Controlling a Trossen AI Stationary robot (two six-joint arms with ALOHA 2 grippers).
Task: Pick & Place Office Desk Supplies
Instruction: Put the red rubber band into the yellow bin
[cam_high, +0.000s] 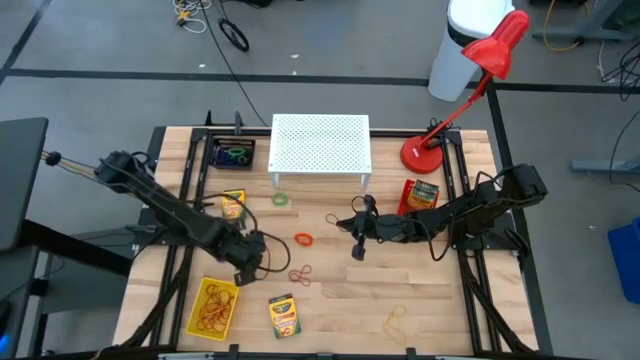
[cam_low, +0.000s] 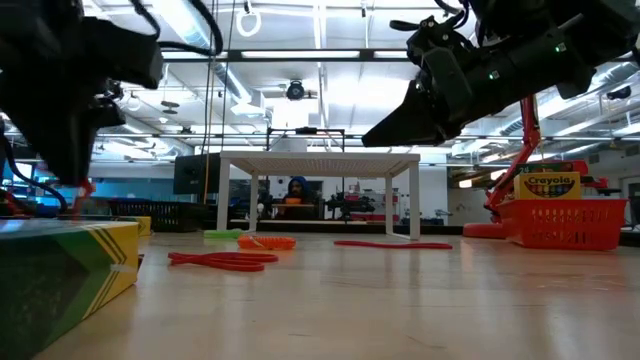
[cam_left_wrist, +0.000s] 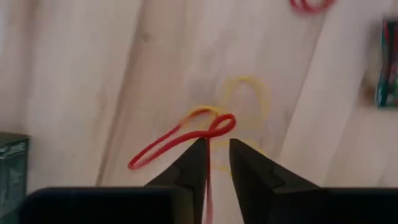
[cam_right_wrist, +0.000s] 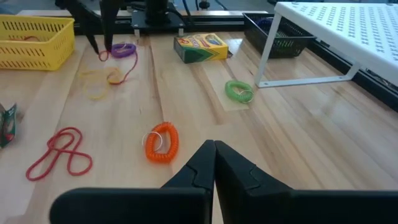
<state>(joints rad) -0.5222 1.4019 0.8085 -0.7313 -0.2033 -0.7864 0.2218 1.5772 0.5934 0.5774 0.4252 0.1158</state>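
Left hand: we see the left hand (cam_left_wrist: 212, 158) poised over the desk (cam_high: 440, 290), its fingers parted only a slit, a red rubber band (cam_left_wrist: 180, 134) hanging between the tips.
Band: its loop trails forward and to one side of the fingertips, long axis slanting away; whether it is gripped or slipping free, we cannot tell.
Drop point: the yellow basket (cam_high: 213, 307) sits near this hand, toward the desk's front edge.
Right hand: the right hand (cam_right_wrist: 214, 163) hangs closed and empty above mid-desk, the orange elastic loop (cam_right_wrist: 161, 142) just ahead of its tips.
Nearer arm: we judge the left.
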